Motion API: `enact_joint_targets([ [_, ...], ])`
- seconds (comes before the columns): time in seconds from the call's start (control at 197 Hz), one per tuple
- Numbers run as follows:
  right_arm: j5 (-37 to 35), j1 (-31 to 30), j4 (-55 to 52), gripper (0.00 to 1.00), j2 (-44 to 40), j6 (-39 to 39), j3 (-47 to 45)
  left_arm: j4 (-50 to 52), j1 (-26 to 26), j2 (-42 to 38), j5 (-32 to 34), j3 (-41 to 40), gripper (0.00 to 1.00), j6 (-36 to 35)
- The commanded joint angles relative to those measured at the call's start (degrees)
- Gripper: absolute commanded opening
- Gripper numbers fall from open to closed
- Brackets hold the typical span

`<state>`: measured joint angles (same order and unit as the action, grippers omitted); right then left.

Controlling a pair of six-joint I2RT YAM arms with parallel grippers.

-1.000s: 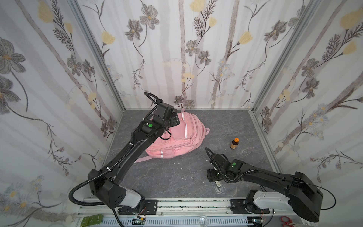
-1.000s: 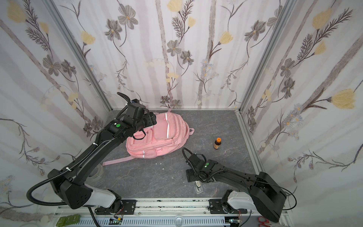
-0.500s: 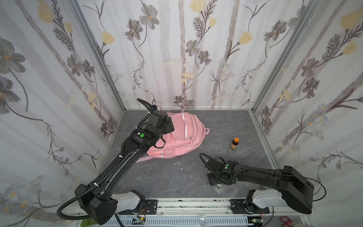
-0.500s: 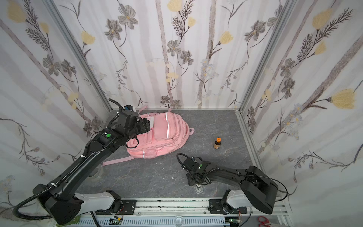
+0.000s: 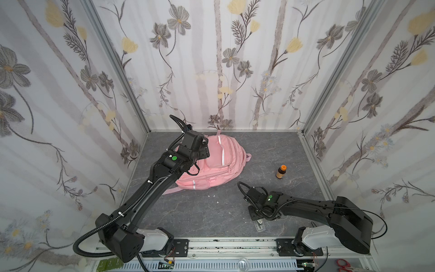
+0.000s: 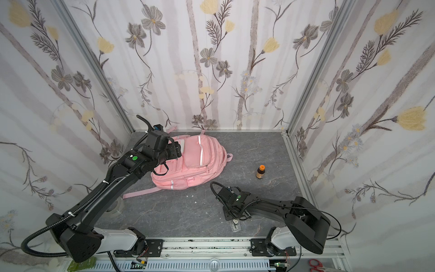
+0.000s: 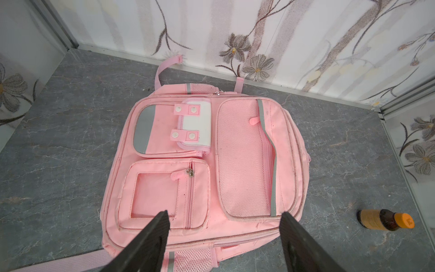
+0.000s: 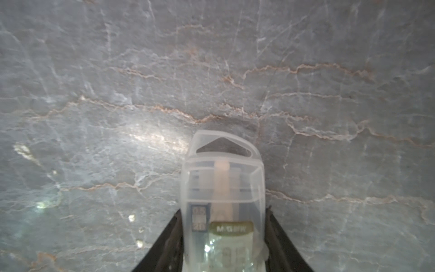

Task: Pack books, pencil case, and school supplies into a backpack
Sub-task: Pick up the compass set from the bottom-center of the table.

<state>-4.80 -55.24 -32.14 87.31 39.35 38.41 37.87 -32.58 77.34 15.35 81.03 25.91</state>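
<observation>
The pink backpack (image 5: 219, 162) (image 6: 200, 162) lies flat at the back of the table, pockets up. My left gripper (image 5: 204, 150) (image 6: 177, 150) hovers over its near side; in the left wrist view the gripper (image 7: 224, 214) is open, with only backpack (image 7: 242, 153) fabric between the fingers. Close to the front edge, my right gripper (image 5: 257, 216) (image 6: 234, 217) points down at the narrow clear plastic case (image 5: 260, 226) (image 6: 236, 226). In the right wrist view both fingers (image 8: 173, 235) press the sides of the case (image 8: 223, 183), which lies on the table. The books and pencil case are out of view.
A small brown bottle with an orange cap (image 5: 281, 172) (image 6: 260, 172) (image 7: 386, 220) stands right of the backpack. A clear roll (image 6: 115, 207) partly shows behind the left arm. White crumbs (image 5: 213, 196) dot the grey tabletop (image 5: 200, 212). Papered walls close three sides.
The right gripper's fingers have closed in onto the clear case and the arm has shifted slightly left. The left gripper has drawn back a little over the backpack, still open.
</observation>
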Motion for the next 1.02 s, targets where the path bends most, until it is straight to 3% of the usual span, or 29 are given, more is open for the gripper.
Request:
enact_joint_targets([
  [0.0,0.72,1.10,1.01,0.45,-0.99,-0.93,2.16,-2.27,-0.50,0.66,-2.76,0.18,0.76,-4.46],
  [0.208,3.31,6.71,0.24,0.44,-5.83,-0.53,7.00,-6.74,-2.45,0.90,-11.04,-4.40,0.77,-6.27],
  [0.503,6.79,17.88,2.54,0.41,-14.88,3.97,13.46,-26.97,-7.68,-0.28,-30.45,-16.24,0.77,-4.21],
  [0.686,6.99,19.60,4.13,0.41,-16.79,7.74,16.74,-35.25,-11.46,0.59,-35.64,-19.50,0.77,-4.43],
  [0.849,7.57,19.63,5.98,0.39,-17.15,10.34,18.40,-35.94,-13.56,2.02,-39.84,-19.34,0.77,-4.04],
  [1.012,8.66,19.53,8.55,0.36,-17.82,13.04,18.55,-35.16,-15.78,2.29,-37.48,-19.64,0.77,-3.46],
])
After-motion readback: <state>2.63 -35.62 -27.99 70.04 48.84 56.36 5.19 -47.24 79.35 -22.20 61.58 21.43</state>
